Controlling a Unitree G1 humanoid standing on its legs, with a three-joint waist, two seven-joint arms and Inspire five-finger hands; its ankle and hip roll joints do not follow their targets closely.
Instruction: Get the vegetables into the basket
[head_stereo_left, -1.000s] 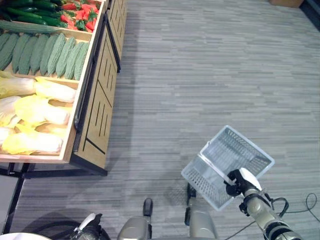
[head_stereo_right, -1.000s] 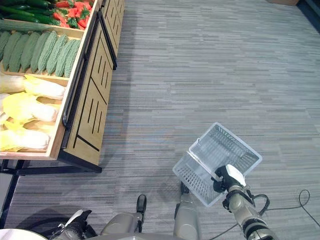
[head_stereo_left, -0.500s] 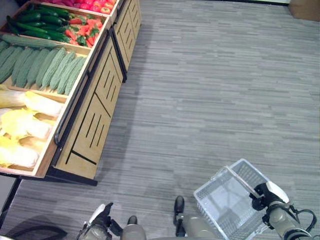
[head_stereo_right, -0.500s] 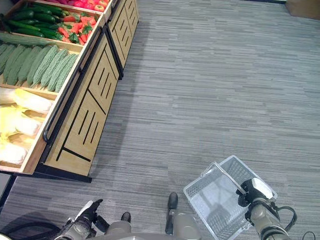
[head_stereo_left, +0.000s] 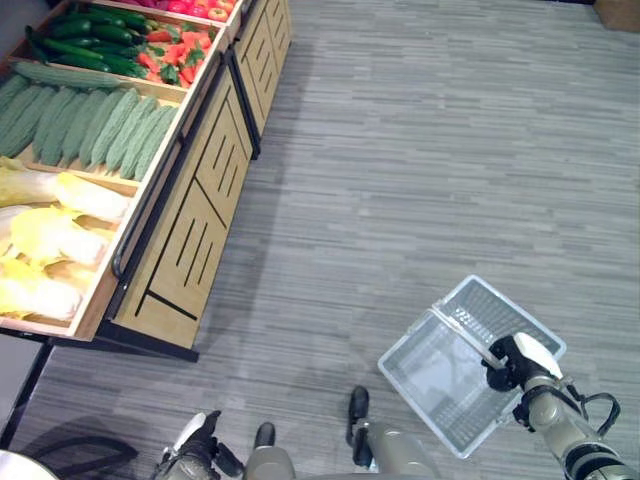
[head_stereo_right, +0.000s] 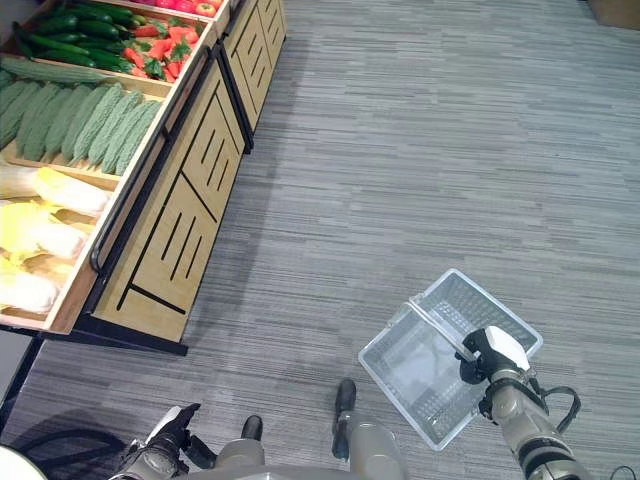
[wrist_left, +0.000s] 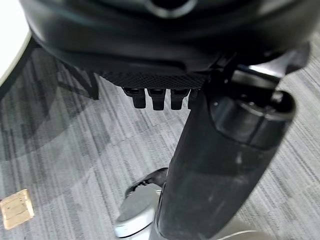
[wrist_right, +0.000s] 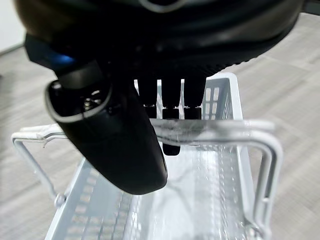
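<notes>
Right wrist view: my right hand (wrist_right: 150, 100) is clenched round the handle (wrist_right: 215, 131) of the white basket (head_stereo_right: 440, 352). The vegetables (head_stereo_left: 75, 125) lie far left on the wooden stand (head_stereo_left: 190, 215). My left hand (wrist_left: 160, 95) hangs low, fingers spread open, holding nothing.

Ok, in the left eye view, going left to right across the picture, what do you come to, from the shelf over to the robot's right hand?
Pale yellow cabbages → wooden produce stand → bare grey floor → white basket → right hand, curled round the basket's handle.
</notes>
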